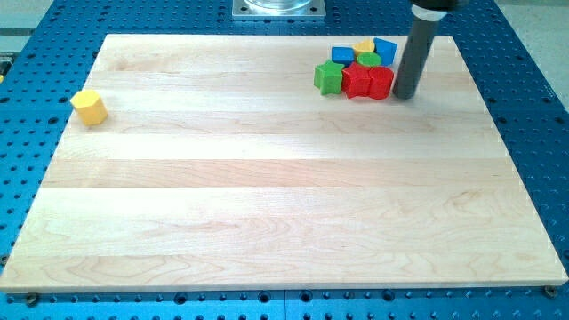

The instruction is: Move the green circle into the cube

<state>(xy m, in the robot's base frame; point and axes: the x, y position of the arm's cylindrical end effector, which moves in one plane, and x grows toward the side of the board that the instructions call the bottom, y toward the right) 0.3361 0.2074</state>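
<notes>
Near the view's top right of the wooden desk (267, 178), the green circle (369, 60) sits wedged in a tight cluster, touching the red blocks (367, 82) below it, with a blue cube (385, 50) just beside it. My tip (405, 95) rests against the cluster's right edge, probably having packed it; there are no fingers, only a rod. A yellow block (89, 107) lies well apart, far left.

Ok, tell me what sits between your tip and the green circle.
My tip is at the cluster's right edge. The green circle lies up and to the view's left, with the right-hand red block roughly between them. The blue cube already sits right beside the circle.
</notes>
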